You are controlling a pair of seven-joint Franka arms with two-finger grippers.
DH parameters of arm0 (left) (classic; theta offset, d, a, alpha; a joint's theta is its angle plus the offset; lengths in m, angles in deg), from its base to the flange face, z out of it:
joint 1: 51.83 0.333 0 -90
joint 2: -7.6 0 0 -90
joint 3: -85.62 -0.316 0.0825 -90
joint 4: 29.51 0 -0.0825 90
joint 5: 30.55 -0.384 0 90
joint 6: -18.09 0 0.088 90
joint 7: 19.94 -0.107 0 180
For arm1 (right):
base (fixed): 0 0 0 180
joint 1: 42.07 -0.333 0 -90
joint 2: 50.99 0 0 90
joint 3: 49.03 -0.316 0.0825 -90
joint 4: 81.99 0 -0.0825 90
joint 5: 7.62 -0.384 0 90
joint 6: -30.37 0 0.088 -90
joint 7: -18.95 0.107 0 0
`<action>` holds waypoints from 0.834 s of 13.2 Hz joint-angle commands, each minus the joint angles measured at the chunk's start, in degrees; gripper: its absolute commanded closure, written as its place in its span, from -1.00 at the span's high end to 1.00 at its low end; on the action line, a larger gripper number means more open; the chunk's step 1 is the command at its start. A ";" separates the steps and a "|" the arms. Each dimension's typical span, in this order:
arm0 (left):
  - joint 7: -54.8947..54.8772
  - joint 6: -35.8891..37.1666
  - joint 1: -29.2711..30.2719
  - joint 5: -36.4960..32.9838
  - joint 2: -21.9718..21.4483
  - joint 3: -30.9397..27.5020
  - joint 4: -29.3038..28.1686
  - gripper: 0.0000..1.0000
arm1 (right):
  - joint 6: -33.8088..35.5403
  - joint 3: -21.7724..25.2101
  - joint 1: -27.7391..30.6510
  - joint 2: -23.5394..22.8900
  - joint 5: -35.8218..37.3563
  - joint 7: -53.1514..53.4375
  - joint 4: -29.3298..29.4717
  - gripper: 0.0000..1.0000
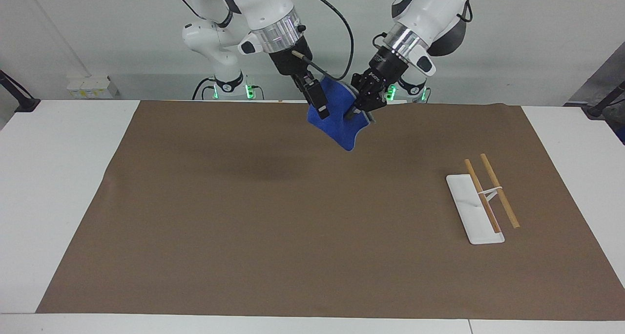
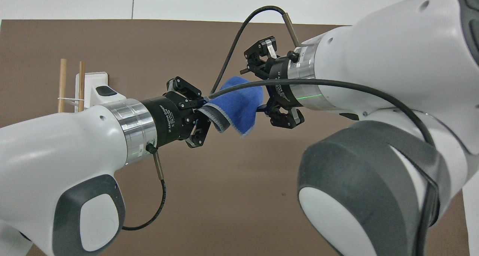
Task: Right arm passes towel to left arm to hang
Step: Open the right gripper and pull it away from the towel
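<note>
The blue towel [image 1: 342, 126] hangs in the air over the mat's edge nearest the robots, between the two grippers; it also shows in the overhead view [image 2: 239, 104]. My left gripper [image 1: 355, 110] is shut on the towel's grey-edged corner [image 2: 204, 117]. My right gripper [image 1: 324, 99] stands at the towel's other end with its fingers spread; one finger [image 1: 320, 104] lies in front of the cloth. In the overhead view the right gripper [image 2: 261, 89] is open, and the cloth beside it lies spread, not bunched.
A brown mat [image 1: 244, 226] covers the table. A white tray [image 1: 476, 212] with two wooden rods [image 1: 498, 190] stands toward the left arm's end, farther from the robots; it also shows in the overhead view [image 2: 91, 80].
</note>
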State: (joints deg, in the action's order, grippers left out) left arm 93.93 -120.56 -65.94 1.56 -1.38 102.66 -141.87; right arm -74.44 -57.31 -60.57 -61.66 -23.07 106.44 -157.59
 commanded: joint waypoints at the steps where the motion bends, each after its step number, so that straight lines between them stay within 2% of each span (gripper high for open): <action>1: -0.14 -0.74 0.13 -4.50 -0.96 -0.43 -1.37 -1.00 | -1.10 -0.24 1.70 -0.58 -0.98 -8.53 0.11 0.76; 7: -0.05 -0.83 2.06 -17.15 -1.05 -0.60 -2.77 -1.00 | -1.10 -0.07 6.97 -0.93 -0.63 -32.96 -0.60 0.77; 11: 0.21 -1.09 4.78 -25.94 -2.01 -0.61 -5.67 -1.00 | -1.01 0.02 10.67 -0.75 -0.28 -43.43 -1.83 0.76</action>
State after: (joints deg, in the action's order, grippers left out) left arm 93.96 -120.56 -62.86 -20.97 -1.40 101.85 -144.46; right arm -74.44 -56.86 -51.46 -62.80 -23.07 67.75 -158.00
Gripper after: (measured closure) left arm 0.978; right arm 0.115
